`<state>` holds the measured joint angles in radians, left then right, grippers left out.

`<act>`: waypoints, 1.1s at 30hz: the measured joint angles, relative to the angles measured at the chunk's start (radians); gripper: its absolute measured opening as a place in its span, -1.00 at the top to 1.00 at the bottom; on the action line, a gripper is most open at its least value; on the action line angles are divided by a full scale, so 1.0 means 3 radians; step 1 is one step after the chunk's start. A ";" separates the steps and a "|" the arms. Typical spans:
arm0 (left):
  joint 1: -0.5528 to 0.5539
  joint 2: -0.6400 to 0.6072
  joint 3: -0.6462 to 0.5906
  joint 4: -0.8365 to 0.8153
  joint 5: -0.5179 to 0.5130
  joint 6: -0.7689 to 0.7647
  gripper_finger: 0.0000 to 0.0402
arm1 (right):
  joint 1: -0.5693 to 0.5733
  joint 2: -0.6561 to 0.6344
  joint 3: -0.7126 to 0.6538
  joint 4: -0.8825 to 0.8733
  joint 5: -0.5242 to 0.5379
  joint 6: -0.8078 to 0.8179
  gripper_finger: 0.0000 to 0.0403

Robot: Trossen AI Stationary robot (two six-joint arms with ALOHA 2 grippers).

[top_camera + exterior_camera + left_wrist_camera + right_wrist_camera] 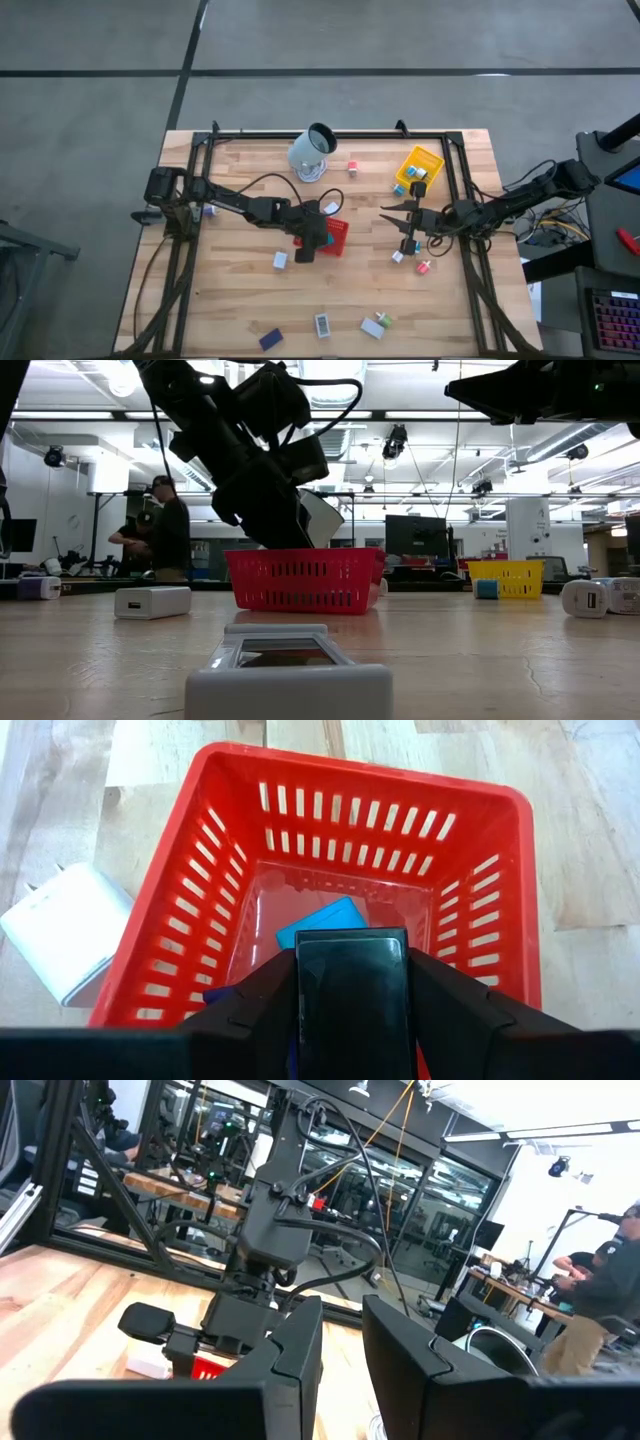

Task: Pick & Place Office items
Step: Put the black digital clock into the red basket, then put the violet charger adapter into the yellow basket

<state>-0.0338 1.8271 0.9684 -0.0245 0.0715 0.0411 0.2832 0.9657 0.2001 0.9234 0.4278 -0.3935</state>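
My left gripper hangs over the near wall of the red mesh tray and is shut on a flat black rectangle, one of the office items. A teal item lies on the tray's floor beyond it. In the high view the left gripper is at the tray's left side. My right gripper waits right of the table's middle, raised and shut on nothing, its fingers pointing toward the left arm. My left gripper pinches the black rectangle by its two long sides between its two fingers. The fingers come slanting down from the table's left and lie along the item. The item is lifted clear and tilted, its free end over the tray's inside.
A white plug block lies by the red tray. A pale lamp stands at the back. A yellow tray stands back right. Loose items lie at the front and near the right gripper.
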 joint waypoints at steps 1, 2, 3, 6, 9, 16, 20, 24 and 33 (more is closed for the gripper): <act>0.0000 0.0000 -0.0003 0.0001 0.0000 0.0001 0.12 | 0.0000 0.0000 -0.0001 0.0000 0.0000 0.0000 0.64; 0.0000 0.0000 -0.0009 0.0001 -0.0006 0.0000 0.12 | 0.0000 0.0000 -0.0001 0.0000 0.0001 0.0000 0.64; 0.0000 0.0000 -0.0013 -0.0002 -0.0029 -0.0001 0.12 | 0.0000 0.0000 0.0000 0.0000 0.0001 0.0000 0.64; 0.0014 0.0000 -0.0017 -0.0050 -0.0049 -0.0011 0.12 | 0.0000 0.0000 -0.0001 0.0000 0.0001 0.0000 0.64; 0.0019 0.0000 -0.0017 -0.0072 -0.0052 0.0035 0.09 | 0.0000 0.0000 0.0000 0.0000 0.0003 0.0000 0.64; 0.0018 0.0000 0.0006 -0.0073 -0.0036 0.0104 -0.19 | 0.0000 -0.0001 -0.0001 0.0000 0.0003 0.0000 0.64; 0.0018 0.0000 0.0035 -0.0076 -0.0034 0.0113 -0.29 | 0.0000 -0.0001 -0.0001 0.0000 0.0003 0.0000 0.64; 0.0018 0.0000 0.0058 -0.0075 -0.0034 0.0126 -0.31 | 0.0000 -0.0001 0.0000 -0.0001 0.0002 0.0001 0.64; 0.0018 -0.0020 0.0065 -0.0072 -0.0058 0.0189 -0.31 | 0.0000 0.0000 -0.0001 -0.0020 0.0003 0.0001 0.64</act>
<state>-0.0284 1.8210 0.9878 -0.0460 0.0540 0.0978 0.2832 0.9657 0.1997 0.9172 0.4286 -0.3931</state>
